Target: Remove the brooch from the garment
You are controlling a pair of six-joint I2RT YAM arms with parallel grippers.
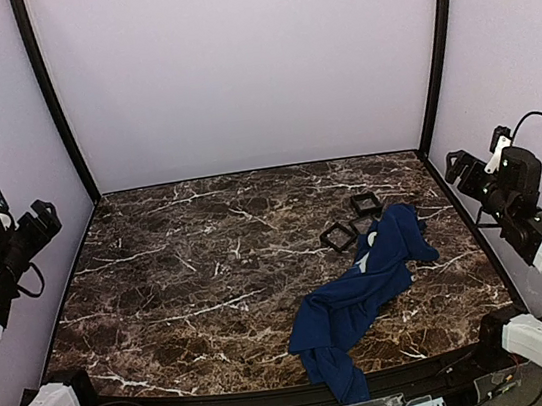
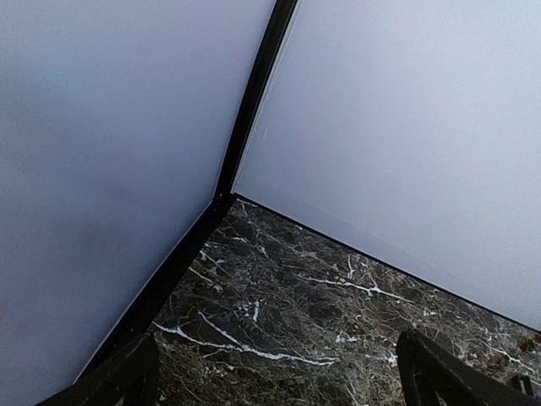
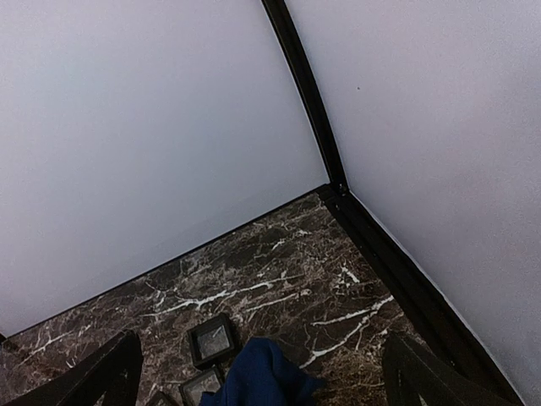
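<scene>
Your left gripper (image 1: 43, 217) hangs high off the left edge of the bench (image 1: 180, 276). Its fingers (image 2: 127, 376) are spread wide, with only bare marble near the far left corner showing between them. Your right gripper (image 1: 460, 166) hangs high off the right edge, its fingers (image 3: 423, 372) wide apart too, holding nothing. The navy T-shirt (image 1: 364, 286) lies crumpled in a long diagonal strip on the right half of the bench, with one end at the near edge and the other toward the far right corner. Small black square trays (image 1: 337, 237) sit just beside that far end. The brooch is too small to pick out: a pale fleck on the shirt's upper part could be it or the print — you cannot tell which
</scene>
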